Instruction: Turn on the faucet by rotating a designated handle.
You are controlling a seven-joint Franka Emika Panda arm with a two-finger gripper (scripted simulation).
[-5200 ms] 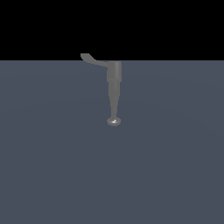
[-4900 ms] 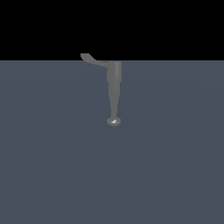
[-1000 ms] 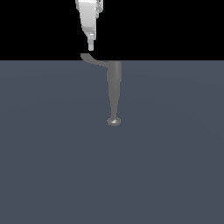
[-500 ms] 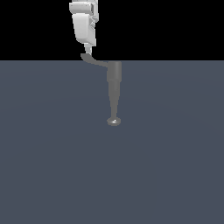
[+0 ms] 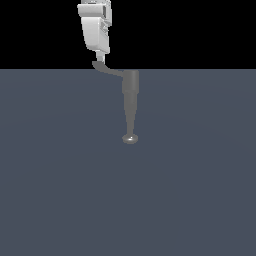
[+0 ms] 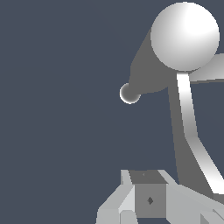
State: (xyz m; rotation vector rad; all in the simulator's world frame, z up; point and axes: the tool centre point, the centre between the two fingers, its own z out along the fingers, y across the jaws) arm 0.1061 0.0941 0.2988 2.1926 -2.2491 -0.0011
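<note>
The faucet [image 5: 130, 95] is a dull grey fixture whose cylindrical body tapers to a long spout ending in a rounded knob [image 5: 130, 139]. The handle [image 5: 107, 70] is a thin curved lever sticking out from the body toward the exterior view's left. My white gripper [image 5: 101, 61] hangs straight above the handle's paddle tip, its fingers together and reaching the tip; actual contact cannot be told. In the wrist view the faucet [image 6: 151, 70] shows its pale domed top, the handle [image 6: 188, 109] runs as a bright strip toward my gripper [image 6: 146, 192], and the knob [image 6: 129, 93] shows beyond.
A flat dark blue-grey floor [image 5: 60, 175] spreads around the faucet. Black background lies behind the gripper.
The gripper came into view from above and dropped to the handle's tip, shifting slightly toward the exterior view's left. The faucet and handle look unmoved.
</note>
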